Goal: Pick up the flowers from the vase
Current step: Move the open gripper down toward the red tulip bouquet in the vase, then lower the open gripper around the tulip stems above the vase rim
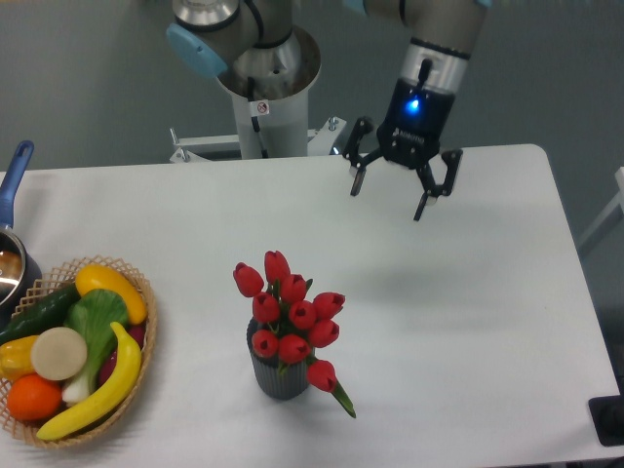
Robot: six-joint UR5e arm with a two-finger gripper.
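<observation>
Above table's far side — jaws apart, empty | flowers [290,314] in vase [277,376] — well below-left of jaws

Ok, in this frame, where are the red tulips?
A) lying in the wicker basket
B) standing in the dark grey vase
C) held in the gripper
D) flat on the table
B: the flowers stand in the vase, while the gripper hangs open and empty above the far side of the table, well apart from them.

Light was even and soft; a faint shadow lay on the table [468,292]; focus was slightly soft.
</observation>
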